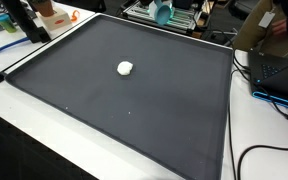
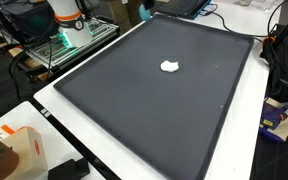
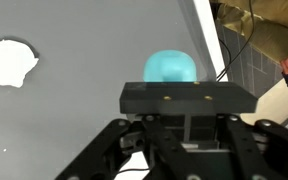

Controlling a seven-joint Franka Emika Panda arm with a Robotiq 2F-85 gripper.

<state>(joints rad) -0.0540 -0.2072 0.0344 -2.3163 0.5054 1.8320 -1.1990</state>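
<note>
Teal object, rounded and smooth, gripped in the closed claw. In the wrist view, only its domed top visible past the claw's black crossbar, lower part hidden behind it. Fingertips likewise hidden; linkages spread to both sides below the crossbar.

In an exterior view, same teal object held above the far edge of the dark grey mat, well apart from the mat's middle. In an exterior view, teal object small and partly cut off by the frame, again at the mat's far edge.

White lump, crumpled and irregular, lying alone near the middle of the mat, touching nothing else. Seen in both exterior views and, in the wrist view, off to one side of the claw on the mat's surface.

Mat spread flat over a white desk, which shows as a pale border around the mat. Black cable looping on the desk just beside the mat's edge.
</note>
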